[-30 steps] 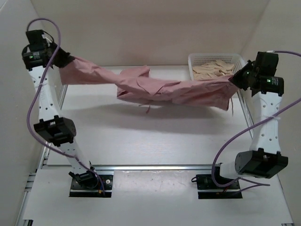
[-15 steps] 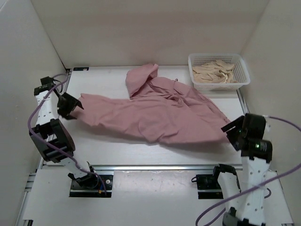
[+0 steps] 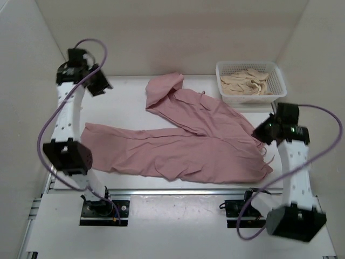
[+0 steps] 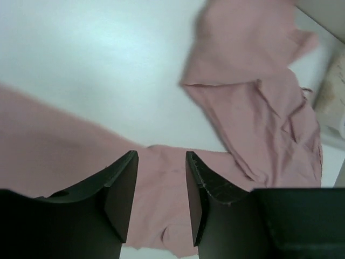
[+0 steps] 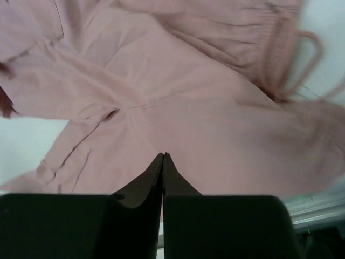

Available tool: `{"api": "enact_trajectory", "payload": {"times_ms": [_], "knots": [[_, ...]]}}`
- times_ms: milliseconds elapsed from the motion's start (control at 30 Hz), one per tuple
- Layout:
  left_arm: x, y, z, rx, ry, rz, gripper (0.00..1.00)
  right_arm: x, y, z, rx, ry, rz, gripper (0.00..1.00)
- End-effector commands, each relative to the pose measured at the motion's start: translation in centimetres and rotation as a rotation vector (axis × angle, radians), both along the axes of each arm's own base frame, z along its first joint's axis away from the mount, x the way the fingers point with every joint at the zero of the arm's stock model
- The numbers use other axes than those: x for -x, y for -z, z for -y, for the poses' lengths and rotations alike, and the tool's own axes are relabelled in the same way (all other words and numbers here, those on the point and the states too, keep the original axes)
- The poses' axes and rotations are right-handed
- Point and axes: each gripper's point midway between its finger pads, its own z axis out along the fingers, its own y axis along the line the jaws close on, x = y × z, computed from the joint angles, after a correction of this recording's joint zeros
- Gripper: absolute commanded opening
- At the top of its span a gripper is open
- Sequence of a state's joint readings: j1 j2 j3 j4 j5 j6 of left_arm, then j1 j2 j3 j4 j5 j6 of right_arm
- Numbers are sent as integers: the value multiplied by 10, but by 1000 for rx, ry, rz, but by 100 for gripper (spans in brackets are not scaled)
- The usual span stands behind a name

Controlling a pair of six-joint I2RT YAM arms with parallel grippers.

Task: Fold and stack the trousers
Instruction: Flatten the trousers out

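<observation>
Two legs of the trousers (image 3: 188,140) fan out from a waist that lies just below my right gripper (image 3: 259,132) and to its left. That gripper's fingers are pressed together with nothing between them, above the cloth rather than pinching it. The garment's long axis runs across the table (image 3: 118,102) from that waist out to the left. The near leg lies flat, and its cuff ends beneath my left gripper (image 3: 102,84), on the side nearer the bases. The other leg angles off toward the far side, and its end is doubled over to the right of the left gripper, at about the same depth. That gripper hangs raised and apart from the fabric, jaws partly spread and empty. I judge the left arm nearer to that doubled-over leg end, so bringing it onto the flat leg would fall to the left.
</observation>
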State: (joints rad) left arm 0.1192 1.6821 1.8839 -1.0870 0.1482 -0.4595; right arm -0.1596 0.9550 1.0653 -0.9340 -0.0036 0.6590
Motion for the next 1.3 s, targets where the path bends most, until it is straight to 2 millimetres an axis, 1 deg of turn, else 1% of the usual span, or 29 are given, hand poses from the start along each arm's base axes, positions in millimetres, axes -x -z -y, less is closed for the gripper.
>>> {"api": "enact_trajectory", "payload": {"times_ms": [0, 33, 67, 100, 133, 167, 200, 233, 267, 300, 333, 367, 400, 433, 467, 500, 600, 633, 667, 700, 833, 867, 967, 1033, 1067, 1167, 1200, 1233, 1267], "knots": [[-39, 26, 57, -82, 160, -53, 52, -56, 8, -31, -66, -224, 26, 0], [-48, 31, 68, -100, 177, -63, 55, -65, 8, -32, -51, -252, 27, 0], [-57, 18, 89, -124, 209, -24, 58, -72, 12, -35, -47, -269, 20, 0], [-71, 46, 101, -129, 221, -77, 63, -80, 22, -41, -80, -302, -9, 0], [-78, 51, 113, -130, 243, -80, 87, -87, 23, -44, -92, -326, -4, 0], [-88, 41, 132, -129, 263, -36, 98, -98, 27, -53, -93, -379, -22, 2], [-95, 48, 143, -123, 272, -39, 100, -104, 30, -55, -88, -399, -31, 7], [-104, 78, 155, -118, 296, -84, 100, -108, 34, -67, -87, -454, -42, 18], [-108, 87, 164, -114, 301, -93, 100, -116, 49, -72, -98, -469, -89, 23], [-118, 101, 181, -98, 322, -85, 100, -126, 45, -80, -95, -490, -80, 26], [-122, 110, 185, -85, 333, -89, 100, -130, 48, -97, -104, -538, -89, 28], [-126, 117, 188, -70, 330, -90, 100, -138, 66, -108, -106, -570, -136, 30], [-127, 123, 197, -58, 339, -91, 100, -153, 57, -119, -99, -596, -106, 32], [-130, 138, 198, -60, 340, -110, 100, -156, 59, -137, -98, -640, -117, 33], [-133, 143, 199, -60, 340, -110, 100, -166, 78, -146, -96, -653, -159, 37], [-134, 148, 197, -69, 333, -118, 100, -171, 82, -162, -93, -687, -161, 40], [-132, 155, 194, -80, 327, -136, 100, -196, 101, -193, -131, -737, -183, 46], [-129, 151, 191, -89, 319, -132, 100, -197, 122, -209, -148, -757, -227, 49], [-128, 149, 186, -89, 310, -135, 100, -207, 119, -219, -151, -760, -205, 49], [-126, 147, 183, -100, 302, -136, 100, -203, 125, -235, -157, -794, -215, 49], [-111, 131, 167, -129, 294, -140, 100, -180, 171, -267, -137, -838, -325, 49], [-110, 115, 159, -136, 275, -112, 100, -171, 176, -272, -135, -852, -345, 49], [-98, 92, 145, -190, 245, -102, 100, -122, 201, -287, -131, -893, -438, 49], [-97, 77, 137, -223, 231, -73, 100, -99, 201, -289, -129, -909, -454, 49], [-92, 74, 141, -234, 252, -74, 100, -69, 214, -286, -125, -915, -521, 49], [-87, 64, 143, -291, 282, -55, 100, -40, 210, -284, -64, -925, -515, 47], [-87, 61, 147, -297, 284, -44, 100, -33, 210, -275, -19, -915, -516, 46], [-82, 69, 150, -309, 306, -75, 100, -29, 208, -272, 3, -915, -511, 46], [-80, 62, 157, -322, 323, -56, 100, -25, 207, -269, 30, -915, -513, 46]]}}
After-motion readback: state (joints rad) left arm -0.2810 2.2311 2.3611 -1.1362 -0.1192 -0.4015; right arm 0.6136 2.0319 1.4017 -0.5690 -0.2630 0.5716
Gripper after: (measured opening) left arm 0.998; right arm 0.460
